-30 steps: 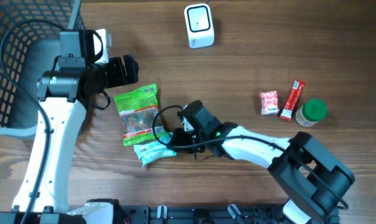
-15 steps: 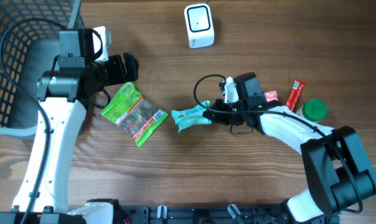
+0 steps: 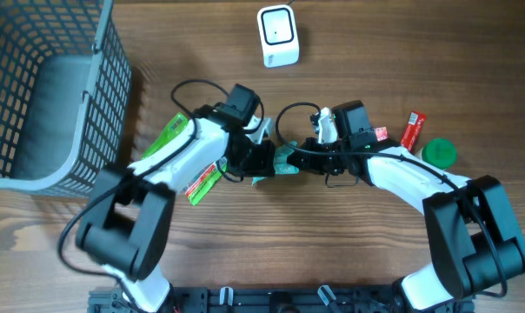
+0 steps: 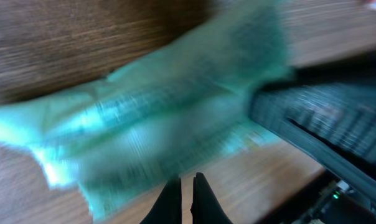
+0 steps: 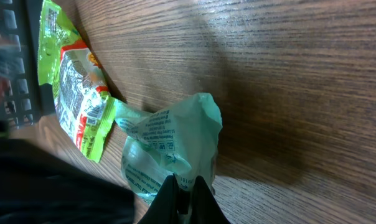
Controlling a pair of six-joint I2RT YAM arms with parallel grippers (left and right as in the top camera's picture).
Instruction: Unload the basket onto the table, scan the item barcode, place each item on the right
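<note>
Right gripper (image 5: 185,185): jaws drawn narrow, pinching the lower edge of the teal packet (image 5: 169,149). Print shows on the packet; no barcode that I can make out.

Left gripper (image 4: 185,186): fingers nearly together, tips at the packet's edge. View is blurred, so I cannot tell whether they pinch the film or only touch it.

Packet sits mid-table between the two grippers, which meet head to head.

Progress, as judged: item picked up, scan not yet done. The scanner (image 3: 277,35) stands well apart, toward the far edge. What is left is to carry the packet over and turn its code to the scanner.

Room: bare table (image 3: 471,52) lies open between packet and scanner. It is tight where the arms meet, with cables looping just above both wrists. The green snack bag (image 5: 73,93) is just beside the packet, under the left arm. The basket (image 3: 115,87) is far left. The red sachet (image 3: 412,132) and green-lidded jar (image 3: 438,154) are near the right forearm.
</note>
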